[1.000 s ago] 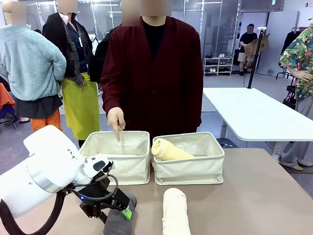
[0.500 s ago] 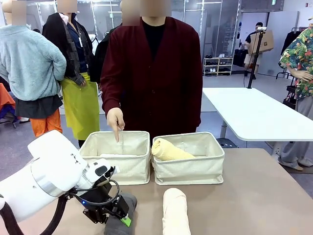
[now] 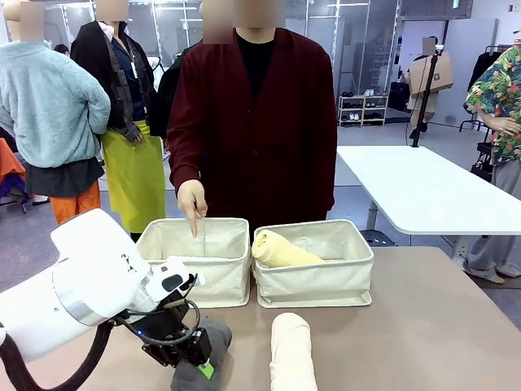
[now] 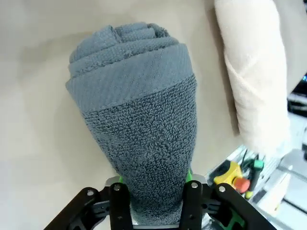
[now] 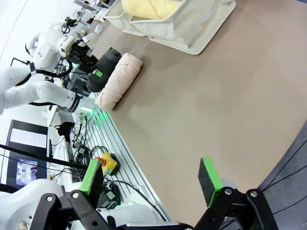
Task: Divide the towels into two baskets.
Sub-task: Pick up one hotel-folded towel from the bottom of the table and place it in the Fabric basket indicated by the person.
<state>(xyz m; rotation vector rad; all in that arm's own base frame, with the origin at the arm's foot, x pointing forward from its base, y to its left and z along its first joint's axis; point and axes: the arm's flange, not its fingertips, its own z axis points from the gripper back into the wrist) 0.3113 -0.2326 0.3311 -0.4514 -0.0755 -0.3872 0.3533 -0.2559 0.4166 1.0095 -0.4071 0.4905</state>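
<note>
L pincer (image 3: 199,364) is down at the near edge of the tabletop (image 3: 423,326), clamped on the dark grey towel (image 3: 213,336). In the L wrist view the pincer (image 4: 156,191) has one finger on each side of the roll, green pads pressed into the terry. The dark grey towel (image 4: 139,120) pinches in a bit between them, and its rolled end faces away from the cam. It lies flat on the tabletop.

The cream towel (image 3: 293,354) lies just beside it on the robot's R, not touching, lengthwise toward the baskets. It shows in the L wrist view too (image 4: 254,81).

Two baskets sit side by side at the far edge of the tabletop. The L basket (image 3: 220,281) has a pale strip low inside, poss. the white towel, but it's too hidden to tell. The R basket (image 3: 317,285) holds the pale yellow towel (image 3: 281,251), which leans in its L end with one end poking above the rim.

A person's hand (image 3: 193,199) points a finger down over the far rim of the L basket.

R pincer (image 5: 151,176) has its fingers wide apart w/ nothing between them. It sits above bare tabletop, well apart from the towels.
</note>
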